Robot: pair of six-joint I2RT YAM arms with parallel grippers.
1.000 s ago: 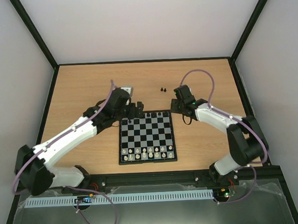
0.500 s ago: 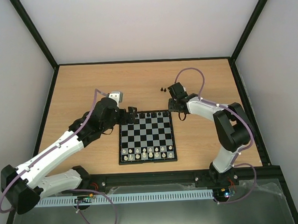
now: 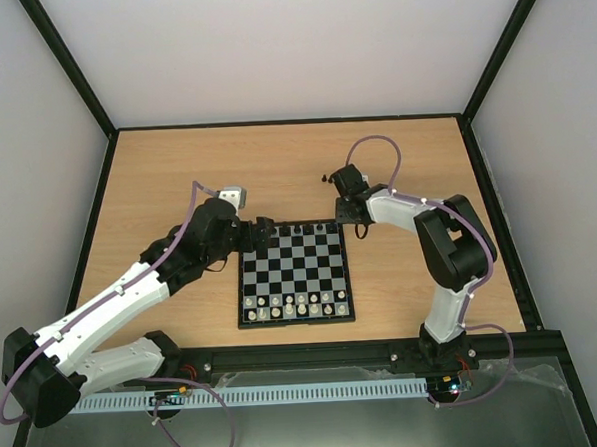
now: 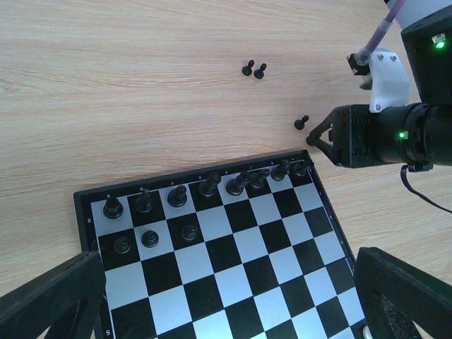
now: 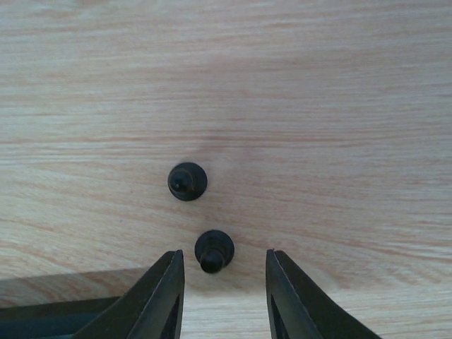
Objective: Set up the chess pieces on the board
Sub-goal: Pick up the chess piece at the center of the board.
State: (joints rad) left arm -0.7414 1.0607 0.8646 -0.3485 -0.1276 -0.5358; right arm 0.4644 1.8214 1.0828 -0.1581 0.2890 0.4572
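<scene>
Black-framed board (image 3: pixel 293 269) sits mid-table. Left gripper (image 4: pixel 229 282) hovers over its far left part, spread wide, empty. Right gripper (image 5: pixel 223 261) is on the table just past the far right corner, jaws narrowly apart either side of a pawn (image 5: pixel 214 251), not touching it. Black back rank (image 4: pixel 209 186) is full and three second-rank pawns (image 4: pixel 150 239) are placed. I reckon five are left; four loose pawns (image 4: pixel 301 122) show far of the board.

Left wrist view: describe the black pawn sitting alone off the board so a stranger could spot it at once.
Find the far right corner of the board, where the right pincer reaches over the table. The pawn sits on wood beside that pincer's tip. Unlike the paired pawns farther out, it stands alone.
</scene>
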